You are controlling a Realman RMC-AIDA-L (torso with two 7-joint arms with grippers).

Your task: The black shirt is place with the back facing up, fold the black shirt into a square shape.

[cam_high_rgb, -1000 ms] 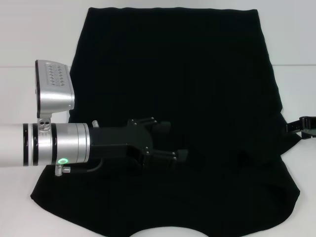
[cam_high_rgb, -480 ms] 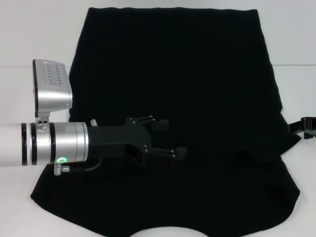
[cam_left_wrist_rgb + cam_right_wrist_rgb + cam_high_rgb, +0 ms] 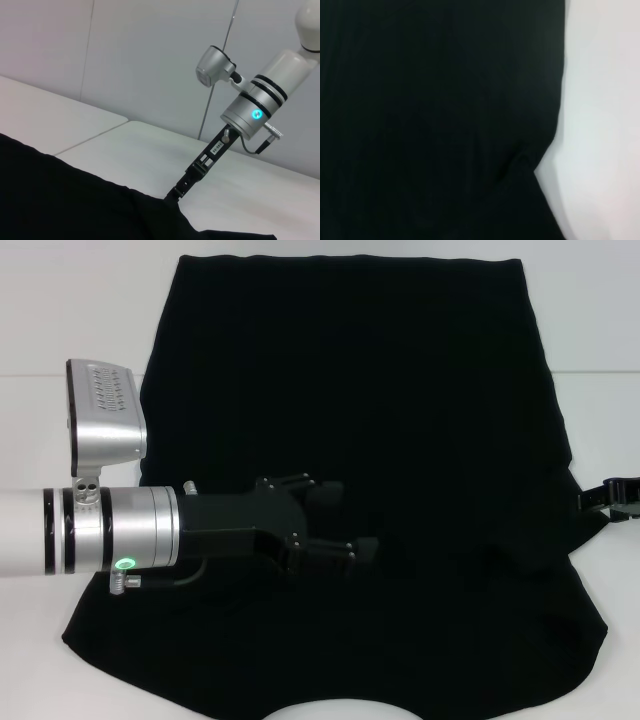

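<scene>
The black shirt [image 3: 400, 390] lies spread flat on the white table, its plain side up and its curved neckline at the near edge. My left gripper [image 3: 345, 522] reaches in from the left and hovers open over the shirt's lower middle, with nothing between its fingers. My right gripper [image 3: 612, 494] shows only partly at the shirt's right edge. In the left wrist view the right gripper [image 3: 176, 192] stands slim and partly open on the shirt [image 3: 75, 200], whose edge rises to a small peak there. The right wrist view shows shirt fabric [image 3: 430, 120] beside bare table.
The white table [image 3: 60, 320] surrounds the shirt, with bare strips on the left and right. The left arm's silver wrist and camera housing [image 3: 105, 425] sit over the shirt's left edge. A pale wall [image 3: 125, 60] stands behind the table.
My left gripper has stayed in place. The right gripper has stayed in place at the shirt's right edge. The shirt lies much as before.
</scene>
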